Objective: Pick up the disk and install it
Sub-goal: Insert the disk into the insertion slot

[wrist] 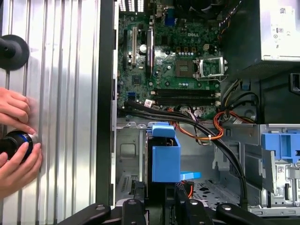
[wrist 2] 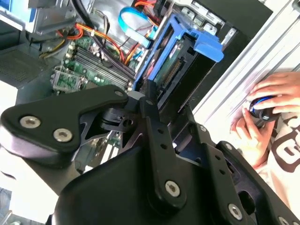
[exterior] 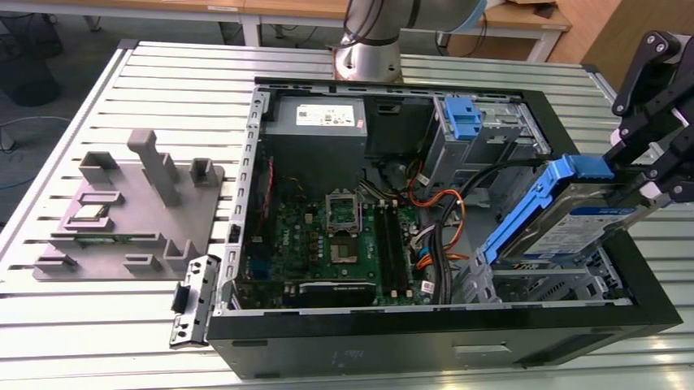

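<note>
The disk (exterior: 564,218), a silver drive with blue rails, hangs tilted with one end raised over the metal drive bay (exterior: 548,286) in the case's corner, on the exterior view's right. My gripper (exterior: 642,192) is shut on its upper end. In the second wrist view the black fingers (wrist 2: 149,96) clamp the disk (wrist 2: 174,63) just under its blue rail. In the first wrist view the disk (wrist: 165,158) stands edge-on above the gripper (wrist: 161,206), with the bay's perforated floor behind it.
The open computer case (exterior: 434,345) holds a motherboard (exterior: 325,244), a grey power-supply box (exterior: 317,118), an upright blue latch (exterior: 463,120) and black and orange cables (exterior: 456,203) close to the bay. A grey fixture (exterior: 130,211) lies on the slatted table. A person's hands (wrist: 16,140) rest beside the case.
</note>
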Controlling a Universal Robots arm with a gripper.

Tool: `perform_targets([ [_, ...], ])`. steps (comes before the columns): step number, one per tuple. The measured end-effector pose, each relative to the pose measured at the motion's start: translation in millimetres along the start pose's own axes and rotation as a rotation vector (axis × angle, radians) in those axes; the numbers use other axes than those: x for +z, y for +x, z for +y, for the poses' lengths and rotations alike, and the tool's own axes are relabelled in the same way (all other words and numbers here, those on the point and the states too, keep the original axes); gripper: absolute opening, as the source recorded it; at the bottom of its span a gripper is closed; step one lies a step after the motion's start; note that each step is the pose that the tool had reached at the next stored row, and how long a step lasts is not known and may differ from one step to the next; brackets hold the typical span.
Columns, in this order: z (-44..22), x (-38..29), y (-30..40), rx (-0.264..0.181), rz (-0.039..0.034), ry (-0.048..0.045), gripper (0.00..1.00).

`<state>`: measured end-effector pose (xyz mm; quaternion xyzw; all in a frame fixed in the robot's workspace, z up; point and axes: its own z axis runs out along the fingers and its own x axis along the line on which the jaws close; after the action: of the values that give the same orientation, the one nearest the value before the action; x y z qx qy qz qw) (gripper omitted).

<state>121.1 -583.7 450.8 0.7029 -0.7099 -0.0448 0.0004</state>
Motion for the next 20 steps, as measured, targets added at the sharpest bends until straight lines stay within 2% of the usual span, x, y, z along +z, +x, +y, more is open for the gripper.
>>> perform_targets([
  [14, -2.9, 2.6, 0.2, 0.0, -0.0002, 0.0, 0.35],
  [20, -3.6, 12.2, 0.8, 0.0, -0.0003, 0.0, 0.35],
])
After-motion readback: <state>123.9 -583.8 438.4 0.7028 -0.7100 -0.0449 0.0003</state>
